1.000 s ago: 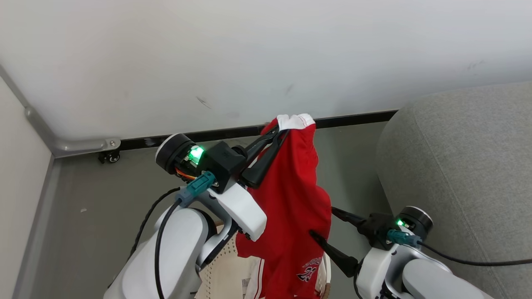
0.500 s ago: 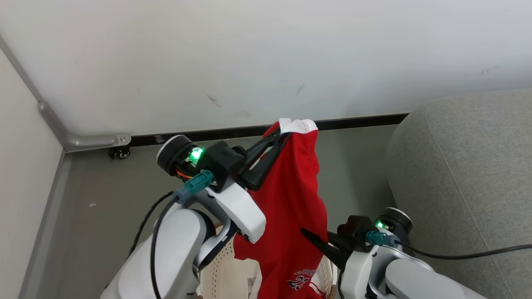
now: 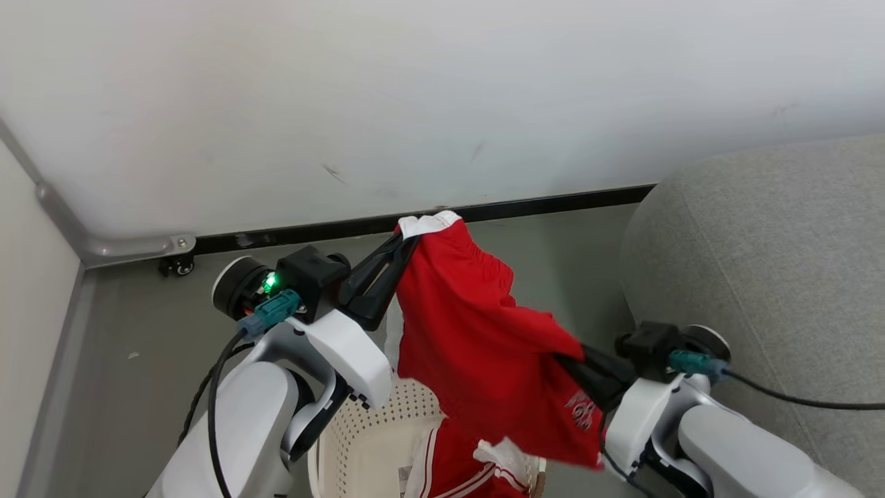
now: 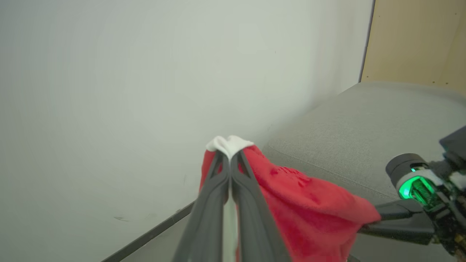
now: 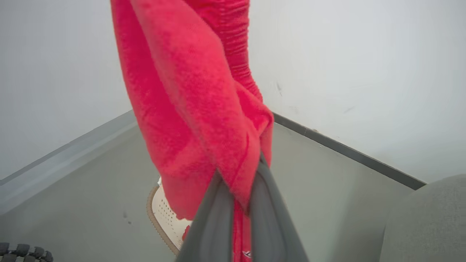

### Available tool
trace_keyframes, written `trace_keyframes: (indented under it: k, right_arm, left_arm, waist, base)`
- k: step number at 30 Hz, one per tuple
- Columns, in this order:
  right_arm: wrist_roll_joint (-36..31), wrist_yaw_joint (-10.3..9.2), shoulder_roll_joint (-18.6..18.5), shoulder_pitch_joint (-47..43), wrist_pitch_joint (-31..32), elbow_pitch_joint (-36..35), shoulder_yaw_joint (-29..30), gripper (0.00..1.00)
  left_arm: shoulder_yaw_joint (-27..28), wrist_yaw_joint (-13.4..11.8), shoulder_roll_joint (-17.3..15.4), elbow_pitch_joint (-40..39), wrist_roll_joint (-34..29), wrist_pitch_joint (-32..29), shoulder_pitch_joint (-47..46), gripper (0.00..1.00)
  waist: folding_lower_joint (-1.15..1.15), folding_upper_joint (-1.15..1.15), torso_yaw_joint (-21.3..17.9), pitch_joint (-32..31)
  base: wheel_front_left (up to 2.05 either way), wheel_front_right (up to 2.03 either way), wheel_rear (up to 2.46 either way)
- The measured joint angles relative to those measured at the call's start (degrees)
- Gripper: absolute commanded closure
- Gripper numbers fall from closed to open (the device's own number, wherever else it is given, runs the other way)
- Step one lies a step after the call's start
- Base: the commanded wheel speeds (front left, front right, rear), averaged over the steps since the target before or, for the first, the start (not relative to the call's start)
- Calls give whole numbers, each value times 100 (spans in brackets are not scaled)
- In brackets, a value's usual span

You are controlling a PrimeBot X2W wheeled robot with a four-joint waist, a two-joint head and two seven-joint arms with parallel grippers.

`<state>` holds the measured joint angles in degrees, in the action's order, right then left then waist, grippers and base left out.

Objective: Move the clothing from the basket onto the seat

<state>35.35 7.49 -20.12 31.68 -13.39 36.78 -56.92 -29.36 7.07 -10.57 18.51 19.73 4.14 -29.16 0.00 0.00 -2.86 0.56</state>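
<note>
A red piece of clothing (image 3: 477, 339) with a white-trimmed end hangs stretched between my two grippers above the basket (image 3: 359, 449). My left gripper (image 3: 404, 242) is shut on the white-trimmed top end; in the left wrist view its fingers (image 4: 218, 189) pinch that trim. My right gripper (image 3: 567, 360) is shut on the garment's lower right side, near a printed emblem. In the right wrist view the cloth (image 5: 196, 109) bunches between its fingers (image 5: 269, 214). More red clothing (image 3: 463, 470) with white stripes lies in the cream basket. The grey seat (image 3: 760, 263) stands to the right.
A white wall (image 3: 415, 104) with a black baseboard runs behind. A metal bracket and a small caster (image 3: 176, 264) sit at the back left on the grey floor (image 3: 138, 332). A black cable (image 3: 802, 398) trails from the right wrist across the seat.
My right gripper, open beside the hanging garment a second ago, has shut on it and pulled its lower part right. My left gripper has moved left and lower with the top end.
</note>
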Motion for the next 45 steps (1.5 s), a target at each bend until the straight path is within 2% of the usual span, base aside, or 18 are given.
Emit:
trace_keyframes:
  k: [12, 13, 14, 15, 16, 17, 18, 34, 45]
  right_arm:
    - [397, 0, -178, -44, -75, -219, 860, 100]
    - [408, 0, -188, -67, -75, -289, 966, 100]
    - [409, 0, -189, -90, -77, -366, 1087, 100]
    - [423, 0, -189, -101, -78, -430, 1210, 100]
    - [465, 0, -191, -103, -80, -566, 1415, 100]
    - [466, 0, -197, -104, -81, -614, 1488, 100]
    - [466, 0, -200, -113, -81, -662, 1567, 100]
    - [301, 0, -521, -375, -82, -1050, 2407, 100]
    - [171, 0, -738, -716, -82, -1134, 2918, 100]
  left_arm:
    - [65, -26, 2, 153, 90, 263, 164, 100]
    - [59, -26, 9, 152, 113, 296, 176, 89]
    - [52, -26, 12, 152, 133, 297, 188, 62]
    - [48, -26, 16, 152, 135, 297, 201, 45]
    - [36, -26, 23, 151, 169, 298, 224, 42]
    - [30, -26, 23, 151, 182, 299, 233, 26]
    - [31, -26, 27, 151, 196, 302, 252, 0]
    - [7, -24, -37, 178, 347, 472, 497, 0]
    - [-207, -15, -70, 58, 388, 575, 566, 0]
  waist:
    - [0, 0, -309, -39]
    - [0, 0, -330, -44]
    - [0, 0, -351, -51]
    - [0, 0, -369, -57]
    - [0, 0, -403, -68]
    - [0, 0, -417, -73]
    - [0, 0, -430, -77]
    - [0, 0, -477, -90]
    - [0, 0, -559, -91]
  base:
    - [0, 0, 0]
    - [0, 0, 0]
    - [0, 0, 0]
    - [0, 0, 0]
    - [0, 0, 0]
    - [0, 0, 0]
    - [0, 0, 0]
    - [0, 0, 0]
    - [0, 0, 0]
